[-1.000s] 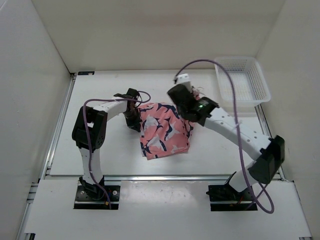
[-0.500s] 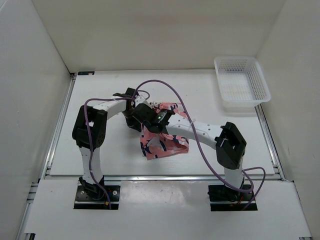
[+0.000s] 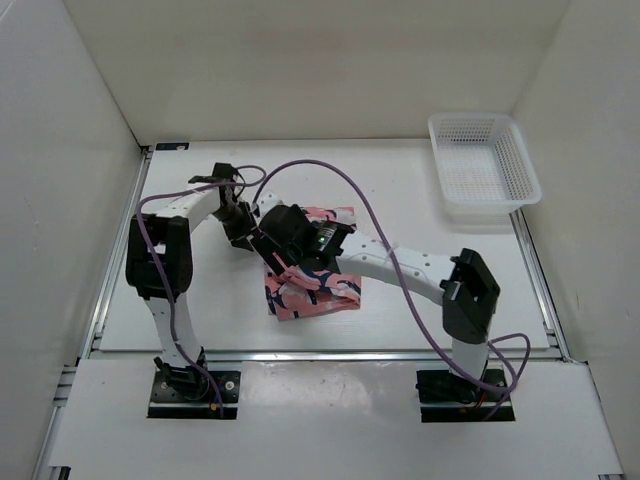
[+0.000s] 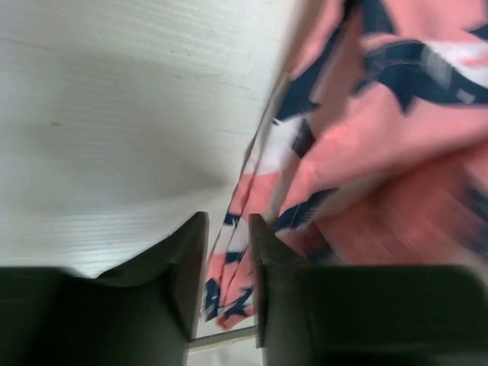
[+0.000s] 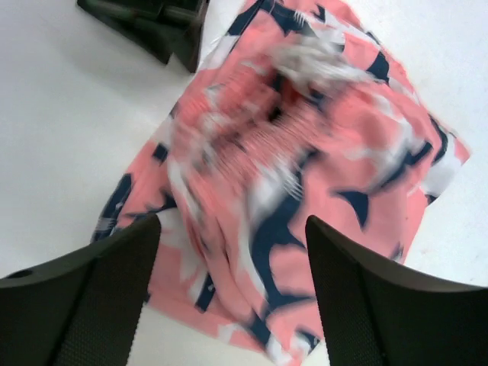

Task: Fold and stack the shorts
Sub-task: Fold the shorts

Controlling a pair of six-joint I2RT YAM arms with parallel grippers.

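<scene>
The salmon-pink shorts (image 3: 312, 288) with navy-and-white shark shapes lie in a compact folded pile on the white table, just left of centre. My right gripper (image 3: 272, 250) reaches across from the right and hovers over the pile's far-left corner. In the right wrist view its fingers stand wide open (image 5: 232, 225) above the shorts (image 5: 305, 137), gripping nothing. My left gripper (image 3: 243, 222) sits just beyond the pile's far-left edge. Its jaws (image 4: 227, 223) are parted by a narrow gap with nothing between them, and the shorts (image 4: 396, 114) lie ahead and to the right.
A white mesh basket (image 3: 483, 165) stands at the far right corner of the table. The right arm's purple cable (image 3: 350, 195) arches over the shorts. White walls enclose the table on three sides. The left gripper's black fingers (image 5: 152, 23) show at the top left of the right wrist view.
The right arm swung leftward over the shorts, folding them into a smaller pile shifted left. Both grippers let go and opened. The left gripper drew back slightly to the left.
</scene>
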